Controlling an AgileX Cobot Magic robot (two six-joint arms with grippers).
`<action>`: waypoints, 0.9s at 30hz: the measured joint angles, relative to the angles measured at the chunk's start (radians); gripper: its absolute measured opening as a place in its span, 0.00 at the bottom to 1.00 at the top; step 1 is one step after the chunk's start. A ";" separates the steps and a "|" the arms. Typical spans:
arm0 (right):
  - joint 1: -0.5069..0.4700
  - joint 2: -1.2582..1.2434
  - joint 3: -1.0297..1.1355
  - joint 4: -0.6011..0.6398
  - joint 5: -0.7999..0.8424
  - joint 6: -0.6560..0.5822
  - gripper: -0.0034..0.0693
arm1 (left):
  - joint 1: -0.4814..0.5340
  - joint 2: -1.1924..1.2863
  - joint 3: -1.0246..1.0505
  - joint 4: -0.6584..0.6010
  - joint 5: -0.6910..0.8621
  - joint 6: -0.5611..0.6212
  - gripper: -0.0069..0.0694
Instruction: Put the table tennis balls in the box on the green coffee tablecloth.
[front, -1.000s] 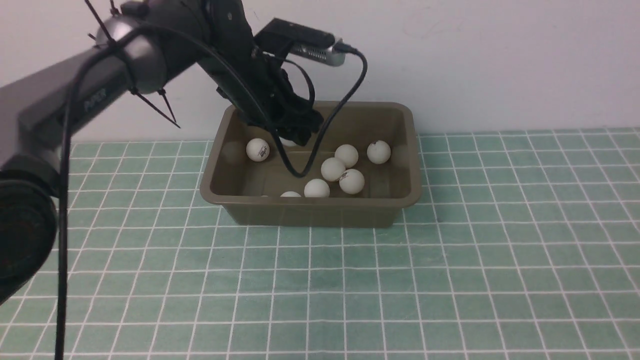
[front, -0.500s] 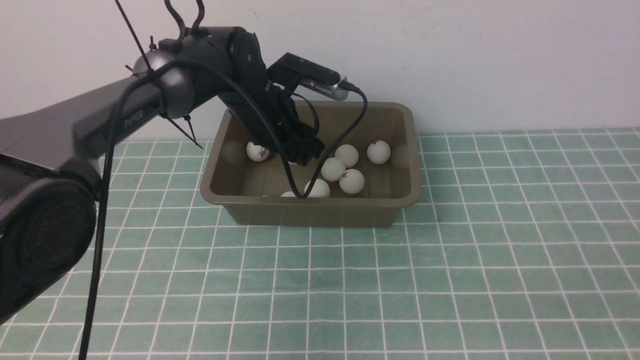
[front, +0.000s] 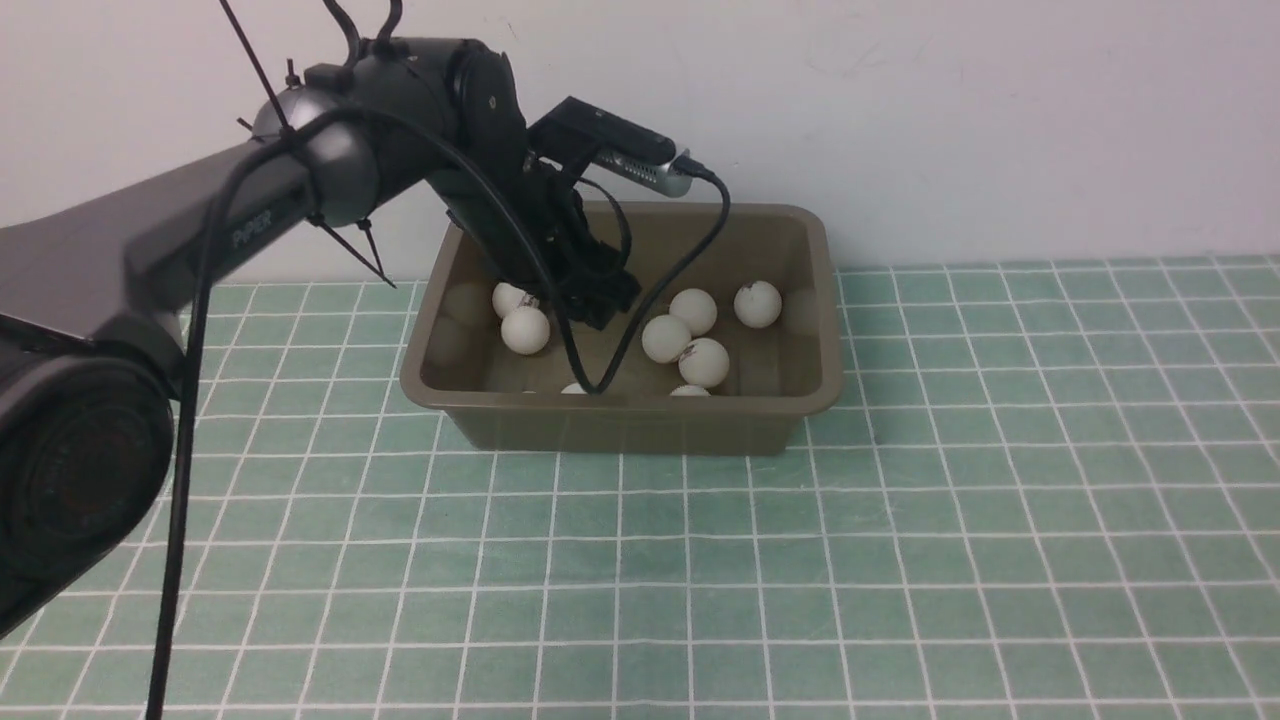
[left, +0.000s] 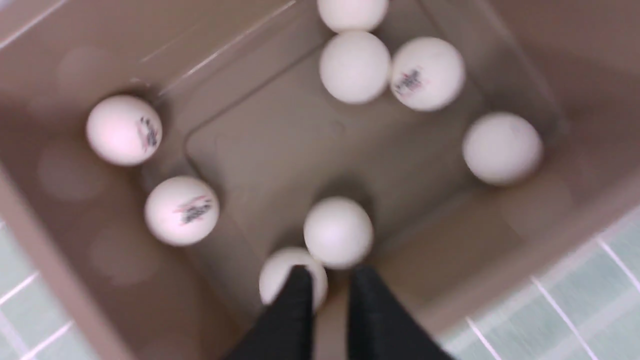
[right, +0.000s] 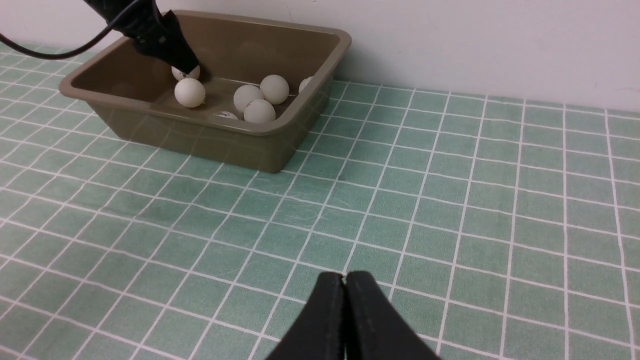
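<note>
Claw (left: 327, 280) on your left arm, jaws narrow and empty, hangs inside the olive-brown plastic box (front: 820, 385) at twelve o'clock on the mint-green checked tablecloth (front: 900, 560); lifting carelessly could knock the white table tennis balls (left: 338, 231) about or snag the rim.

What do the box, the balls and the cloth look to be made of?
Box: likely moulded plastic, olive-brown, slightly glossy; its walls show faint reflections. Table tennis balls: thin matte white plastic, probably; no glare, some with printed logos. Tablecloth: mint-green white-gridded cloth, or possibly coated sheet; it lies flat.
</note>
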 joint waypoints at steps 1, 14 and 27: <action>0.000 0.000 0.000 -0.004 0.000 0.000 0.03 | 0.000 -0.029 0.000 -0.001 0.024 0.001 0.16; 0.000 0.000 0.000 -0.010 0.001 0.000 0.03 | 0.000 -0.371 0.000 -0.181 0.105 0.102 0.09; 0.000 0.000 0.000 -0.010 0.001 0.000 0.03 | 0.000 -0.680 0.308 -0.244 -0.080 0.125 0.09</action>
